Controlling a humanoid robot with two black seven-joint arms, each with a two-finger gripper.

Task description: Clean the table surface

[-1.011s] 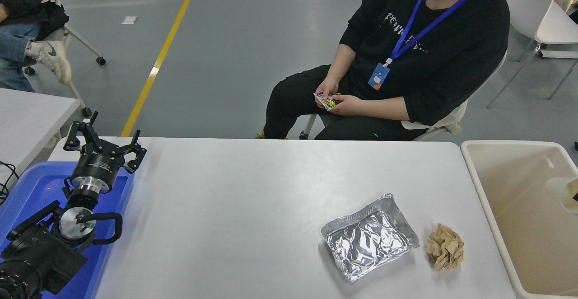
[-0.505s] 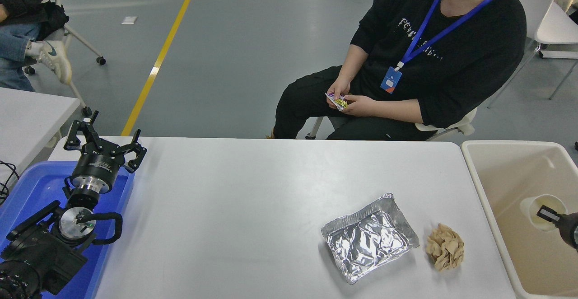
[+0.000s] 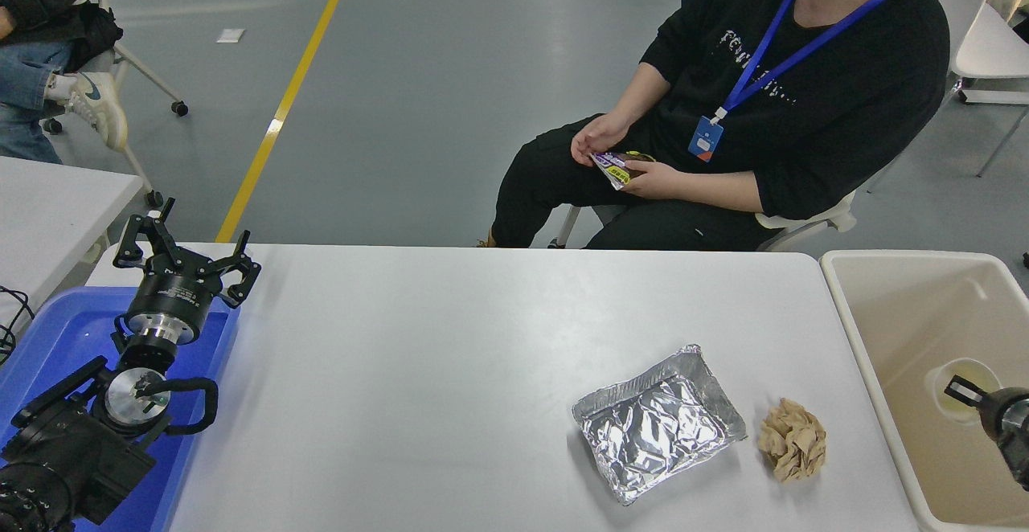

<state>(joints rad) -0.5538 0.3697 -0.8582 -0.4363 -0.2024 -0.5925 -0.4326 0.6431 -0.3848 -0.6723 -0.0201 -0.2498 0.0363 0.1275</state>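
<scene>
The white table surface (image 3: 450, 371) carries a crumpled aluminium foil tray (image 3: 655, 423) and a crumpled brown paper ball (image 3: 793, 439) at its front right. My right gripper (image 3: 977, 399) comes in from the right edge over the beige bin (image 3: 892, 331), right at a pale paper cup (image 3: 969, 375) low inside the bin. I cannot tell whether it grips the cup. My left gripper (image 3: 185, 263) is parked open and empty over a blue tray (image 3: 64, 331) at the lower left.
A person in black sits at the far side holding a small snack packet (image 3: 617, 169). A smaller white table (image 3: 48, 210) stands at the left. Another seated person's leg shows at the top left.
The right gripper has come into view from the right edge, and the cup has moved left and down into the bin. The seated person has shifted to the right. The left arm has not moved.
</scene>
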